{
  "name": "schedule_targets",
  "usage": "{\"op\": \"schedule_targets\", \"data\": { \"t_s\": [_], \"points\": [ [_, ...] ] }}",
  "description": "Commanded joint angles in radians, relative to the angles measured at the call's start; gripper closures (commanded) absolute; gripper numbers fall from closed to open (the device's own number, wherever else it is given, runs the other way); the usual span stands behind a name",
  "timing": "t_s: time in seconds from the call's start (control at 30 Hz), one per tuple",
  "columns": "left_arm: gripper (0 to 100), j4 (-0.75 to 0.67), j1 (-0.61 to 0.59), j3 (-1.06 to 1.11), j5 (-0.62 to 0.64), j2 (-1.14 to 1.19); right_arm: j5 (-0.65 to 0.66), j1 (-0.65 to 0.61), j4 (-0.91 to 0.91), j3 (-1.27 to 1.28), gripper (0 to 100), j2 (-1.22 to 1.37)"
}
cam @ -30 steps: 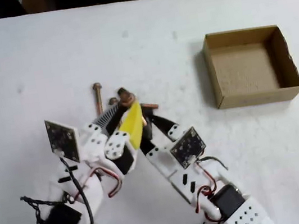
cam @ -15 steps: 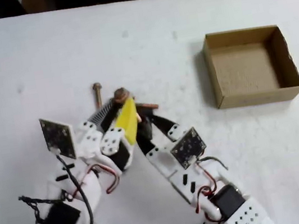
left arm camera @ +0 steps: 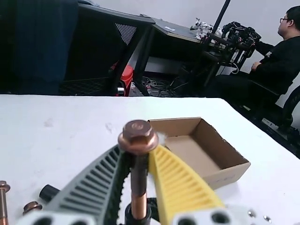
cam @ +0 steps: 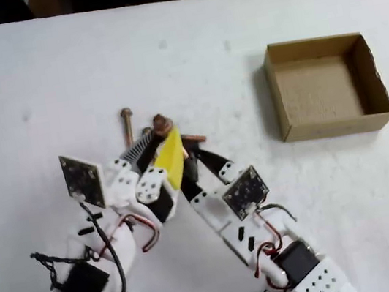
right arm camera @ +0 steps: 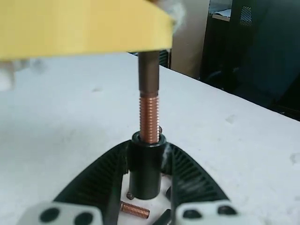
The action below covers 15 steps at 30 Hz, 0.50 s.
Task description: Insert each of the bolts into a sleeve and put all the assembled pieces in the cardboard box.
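Observation:
My left gripper (left arm camera: 138, 154), with one grey and one yellow finger, is shut on a copper bolt (left arm camera: 137, 135) held upright, head on top. Directly beneath it my right gripper (right arm camera: 145, 157), with black fingers, is shut on a black sleeve (right arm camera: 145, 171). The bolt's threaded end (right arm camera: 150, 117) sits in the sleeve's mouth. In the high view both grippers meet at the table's middle, left gripper (cam: 158, 143) above right gripper (cam: 187, 165). The open cardboard box (cam: 333, 124) stands to the right with nothing in it.
A loose bolt (cam: 127, 125) lies just beyond the grippers to the left, and another bolt (cam: 194, 138) lies beside them on the right. A spare black sleeve (left arm camera: 48, 192) rests on the table near the loose bolt. White tabletop surrounds the box.
The left gripper with its bolt swayed slightly to the left and came back. The right arm stayed still.

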Motion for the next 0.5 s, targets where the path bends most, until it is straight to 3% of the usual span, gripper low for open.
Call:
{"op": "schedule_targets", "data": {
  "t_s": [0.0, 0.47],
  "points": [
    [98, 0.021, 0.033, -0.003, 0.011, -0.007, 0.023, -0.010, -0.024, 0.006, 98.1, -0.004],
    [98, 0.021, 0.033, 0.084, 0.006, -0.010, 0.023, -0.008, 0.002, 0.006, 98.1, -0.005]
  ]
}}
